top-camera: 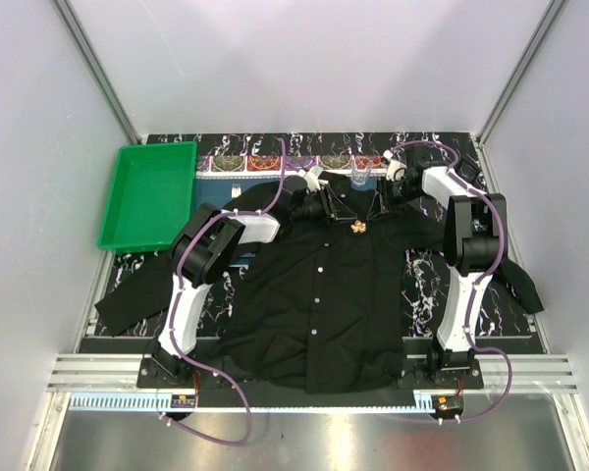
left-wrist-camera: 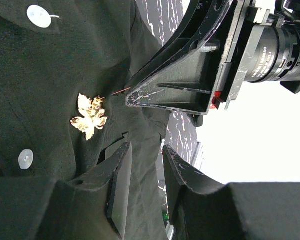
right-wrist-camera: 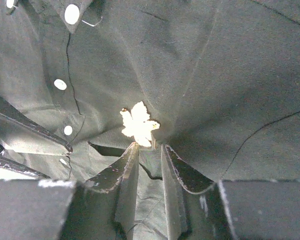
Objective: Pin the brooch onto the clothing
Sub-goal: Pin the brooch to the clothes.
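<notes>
The bench (top-camera: 422,292) has a black top with white marble lines. Plain white walls (top-camera: 304,59) stand behind the jaws and on both sides, with metal posts (top-camera: 96,67) in the corners. A green tray (top-camera: 147,196) sits left of the jaws.

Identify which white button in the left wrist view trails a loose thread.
The upper button, top left; the lower button, nearer the brooch, shows none.

The top view is lit evenly from above, while in the right wrist view the brooch (right-wrist-camera: 138,125) is washed out by glare against the dim shirt (right-wrist-camera: 230,75).
</notes>
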Available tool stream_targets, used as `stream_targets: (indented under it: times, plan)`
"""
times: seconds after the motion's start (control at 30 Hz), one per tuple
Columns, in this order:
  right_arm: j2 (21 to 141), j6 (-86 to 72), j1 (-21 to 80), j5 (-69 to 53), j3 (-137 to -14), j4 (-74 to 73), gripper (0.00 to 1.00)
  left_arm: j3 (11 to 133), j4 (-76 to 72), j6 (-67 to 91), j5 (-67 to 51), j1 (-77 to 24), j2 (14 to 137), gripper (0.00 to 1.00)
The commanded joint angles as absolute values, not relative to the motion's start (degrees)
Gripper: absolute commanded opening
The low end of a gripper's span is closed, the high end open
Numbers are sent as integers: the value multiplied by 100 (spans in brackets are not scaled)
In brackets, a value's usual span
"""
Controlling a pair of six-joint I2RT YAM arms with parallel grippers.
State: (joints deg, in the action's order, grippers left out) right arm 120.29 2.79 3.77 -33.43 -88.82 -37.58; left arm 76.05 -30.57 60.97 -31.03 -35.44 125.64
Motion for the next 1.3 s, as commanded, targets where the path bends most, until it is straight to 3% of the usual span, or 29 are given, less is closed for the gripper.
stream_targets:
  times: [0.0, 0.13, 0.27, 0.73, 0.9, 1.27]
  plan:
    - [12023, 396, 475, -3331, -9088, -3814, 29, 7813, -3322, 6196, -3006, -3542, 12630, 34]
    - [12041, 378, 475, -3410, -9062, -3850, 23, 7840, -3305, 6205, -2997, -3542, 12674, 34]
    - [11997, 395, 466, -3375, -9035, -3893, 0, 7814, -3313, 6179, -3032, -3542, 12665, 34]
    - [11856, 71, -193, -4297, -8771, -3832, 0, 7295, -4377, 6478, -3094, -3507, 12753, 41]
    - [11927, 35, -237, -4517, -8666, -3666, 0, 7374, -4228, 6451, -3094, -3516, 12805, 46]
    - [12173, -492, -475, -5071, -8482, -3428, 0, 7787, -3622, 6460, -2927, -3577, 13131, 45]
